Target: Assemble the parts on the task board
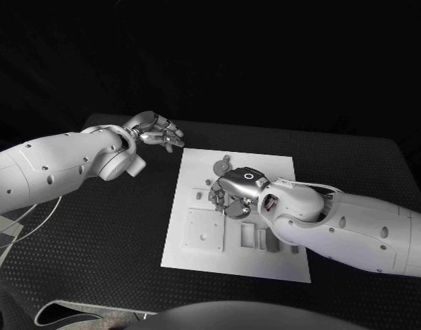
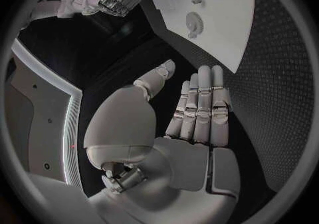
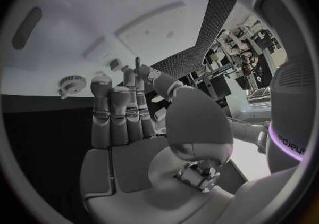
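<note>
The right hand point(image 1: 232, 194) hovers over the board point(image 1: 198, 256), fingers curled, most likely grasping something. The left hand point(image 1: 154, 130) is off the board's far left corner, released and empty.

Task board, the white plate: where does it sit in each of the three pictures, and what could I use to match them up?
Head view: the task board lies mid-table, partly under the right hand.
Left wrist view: the board lies beyond the left hand.
Right wrist view: the board spreads behind the right hand.
Shared landmark: the round part on the board.
</note>
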Controlling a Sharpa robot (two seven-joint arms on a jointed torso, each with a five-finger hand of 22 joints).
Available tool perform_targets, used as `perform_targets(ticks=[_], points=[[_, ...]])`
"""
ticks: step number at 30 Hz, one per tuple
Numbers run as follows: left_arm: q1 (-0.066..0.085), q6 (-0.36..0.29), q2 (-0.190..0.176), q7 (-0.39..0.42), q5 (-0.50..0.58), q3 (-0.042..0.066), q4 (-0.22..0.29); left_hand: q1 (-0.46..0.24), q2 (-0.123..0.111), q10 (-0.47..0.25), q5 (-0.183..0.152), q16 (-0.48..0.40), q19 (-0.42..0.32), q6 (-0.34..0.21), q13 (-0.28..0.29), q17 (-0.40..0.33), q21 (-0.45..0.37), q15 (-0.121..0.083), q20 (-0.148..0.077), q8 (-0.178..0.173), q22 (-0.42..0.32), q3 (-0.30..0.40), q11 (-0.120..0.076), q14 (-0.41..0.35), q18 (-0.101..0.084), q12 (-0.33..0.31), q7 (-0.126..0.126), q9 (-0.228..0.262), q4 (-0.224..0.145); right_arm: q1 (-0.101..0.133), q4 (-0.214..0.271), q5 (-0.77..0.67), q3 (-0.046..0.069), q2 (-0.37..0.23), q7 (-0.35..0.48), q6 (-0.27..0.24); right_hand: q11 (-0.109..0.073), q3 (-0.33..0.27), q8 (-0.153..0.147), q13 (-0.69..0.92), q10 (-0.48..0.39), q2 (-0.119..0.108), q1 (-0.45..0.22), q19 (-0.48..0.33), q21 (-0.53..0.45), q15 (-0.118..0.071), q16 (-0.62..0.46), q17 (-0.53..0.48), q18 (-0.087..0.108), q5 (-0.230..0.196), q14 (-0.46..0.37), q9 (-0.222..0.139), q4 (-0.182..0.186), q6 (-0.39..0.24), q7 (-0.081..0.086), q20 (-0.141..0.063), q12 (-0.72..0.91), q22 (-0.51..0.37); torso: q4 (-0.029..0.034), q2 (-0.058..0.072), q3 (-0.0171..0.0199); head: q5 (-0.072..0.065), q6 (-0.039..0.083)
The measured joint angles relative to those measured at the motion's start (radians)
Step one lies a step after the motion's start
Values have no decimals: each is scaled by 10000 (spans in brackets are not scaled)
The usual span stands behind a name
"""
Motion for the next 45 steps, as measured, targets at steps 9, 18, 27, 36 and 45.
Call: perform_targets(ticks=[9,18,27,36,45], points=[[2,4,23,-1,-17,0,14,0,0,-34,0,0,-1,0,-1,11,0,0,2,0,-8,0,-34,0,0,0,0,-3,0,-86,-85,-25,-39,138,41,50,0,-1,22,8,0,10,10,0,0,-2,1,-2,0,-1,-5,-3,-1,-13,12,2,-6,0,-6,-6,3,36,-37],[6,10,5,-1,-27,0,20,0,0,-44,0,-38,-16,1,-2,24,0,1,16,0,-9,0,-24,0,0,0,-1,-2,0,-197,-171,-34,-183,165,81,138,-74,0,111,45,243,141,140,-1,-1,-15,4,9,22,2,-15,49,-2,3,-2,4,14,0,-6,-8,-5,40,-85],[13,15,-7,-8,-32,0,17,0,0,-65,0,-38,-16,0,7,47,0,1,16,0,-18,-27,-4,-1,0,0,-1,-1,28,-285,-173,-31,-210,197,111,212,-74,0,111,32,243,74,73,-14,-1,-14,4,8,23,2,-15,29,-2,4,-3,17,14,0,-5,-8,-1,89,-130],[13,17,-7,-9,-37,0,17,0,0,-62,0,-38,-17,0,6,56,0,1,17,0,-18,-27,-7,-1,0,0,-2,-1,27,-286,-198,-30,-211,179,115,222,-74,0,111,32,241,74,73,-14,-1,-13,4,17,25,1,-14,29,-2,4,-3,18,13,-1,-6,-8,5,116,-143],[14,20,-4,-10,-41,0,16,0,0,-60,0,-38,-17,0,5,67,0,1,17,0,-26,-27,-8,-1,0,0,-1,0,27,-286,-191,-31,-211,177,115,220,-74,0,75,32,239,74,73,-14,-1,-10,4,16,25,1,-11,30,-2,4,-3,19,13,6,-12,-8,6,104,-135]])
